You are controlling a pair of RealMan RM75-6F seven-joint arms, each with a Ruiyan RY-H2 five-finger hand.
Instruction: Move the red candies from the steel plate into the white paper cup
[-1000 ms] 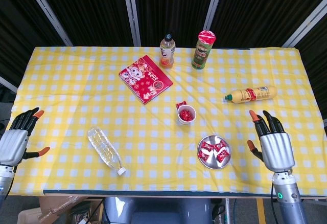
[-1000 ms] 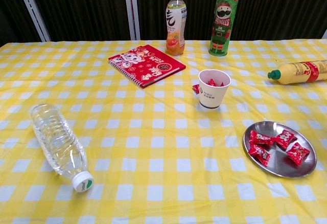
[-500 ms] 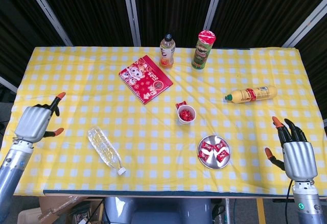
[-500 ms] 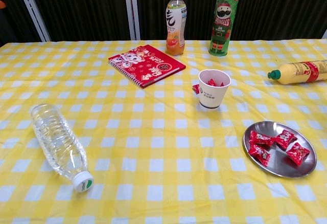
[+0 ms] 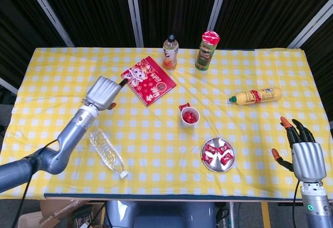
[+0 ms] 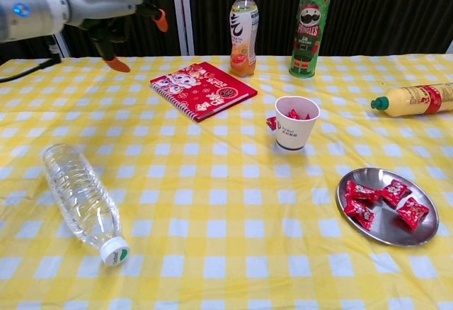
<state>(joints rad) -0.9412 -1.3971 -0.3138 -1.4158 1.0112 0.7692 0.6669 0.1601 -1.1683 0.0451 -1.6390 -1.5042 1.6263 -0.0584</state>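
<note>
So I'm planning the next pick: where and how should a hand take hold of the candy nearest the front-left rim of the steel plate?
Pinch that candy across its puffed middle, coming straight down from above. It lies flat in the shallow steel plate, so the rim blocks a sideways approach, and the twisted wrapper ends look too thin to hold. The right hand is nearer.

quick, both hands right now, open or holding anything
Left hand: open, fingers apart, holding nothing, above the table near the red notebook.
Right hand: open, fingers spread, empty, at the table's right edge.
</note>
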